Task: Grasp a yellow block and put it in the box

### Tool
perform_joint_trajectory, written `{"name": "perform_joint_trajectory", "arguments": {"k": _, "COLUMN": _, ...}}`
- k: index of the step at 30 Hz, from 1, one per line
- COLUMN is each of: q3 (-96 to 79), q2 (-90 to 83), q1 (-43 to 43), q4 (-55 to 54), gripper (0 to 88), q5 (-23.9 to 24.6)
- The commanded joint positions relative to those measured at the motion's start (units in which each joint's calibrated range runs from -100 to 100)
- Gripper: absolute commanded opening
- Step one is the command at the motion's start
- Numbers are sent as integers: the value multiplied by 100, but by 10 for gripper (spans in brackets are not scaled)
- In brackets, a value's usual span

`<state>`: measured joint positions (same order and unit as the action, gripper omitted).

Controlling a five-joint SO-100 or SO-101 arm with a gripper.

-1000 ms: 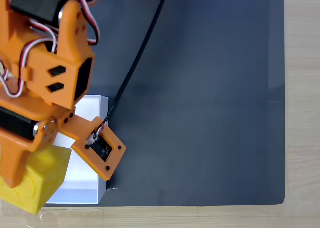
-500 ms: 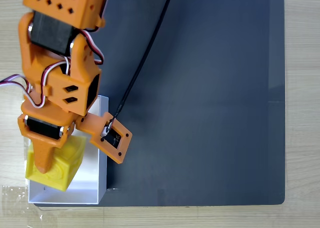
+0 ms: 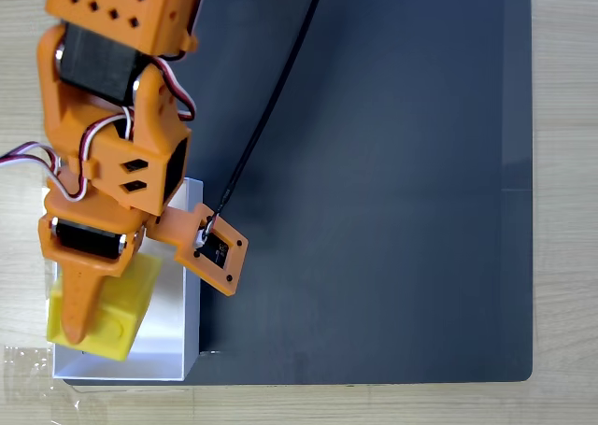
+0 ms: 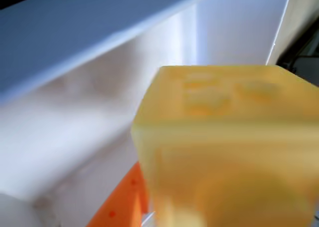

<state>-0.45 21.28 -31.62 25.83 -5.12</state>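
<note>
In the fixed view the orange arm [image 3: 117,117] reached down from the top left, over the left edge of the dark mat [image 3: 374,182] that covered most of the pale wooden surface [image 3: 565,163]. The tool [image 3: 89,304] stood over the white box [image 3: 173,336] at the lower left, fingers pointing toward the bottom of the picture. One orange finger [image 3: 79,299] lay across the top of the yellow block [image 3: 121,304], which was between the fingers; the tool was opening to release the block. The second finger was hidden beneath the arm and the block.

The block sat within the outline of the box, toward its left side. Whether its underside touched the box floor could not be told from above. The white floor of the box showed to the right of the block and along its lower edge. The box itself lay partly on the mat's left edge and partly on the bare wood.

A small orange camera mount [image 3: 213,252] projected from the wrist toward the right, over the right wall of the box. A black cable [image 3: 271,98] ran from it up across the mat to the top edge.

In the wrist view the block [image 4: 224,152] was blurred and very close, with a white wall of the box [image 4: 99,112] behind it and part of an orange finger [image 4: 124,202] at the bottom edge.
</note>
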Motion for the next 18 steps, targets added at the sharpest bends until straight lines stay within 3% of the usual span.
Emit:
{"name": "perform_joint_trajectory", "arguments": {"k": 1, "q3": 32, "q2": -111, "q1": 23, "q4": 296, "gripper": 427, "q5": -17}}
{"name": "perform_joint_trajectory", "arguments": {"k": 18, "q3": 140, "q2": -382, "q1": 258, "q4": 610, "gripper": 448, "q5": 40}}
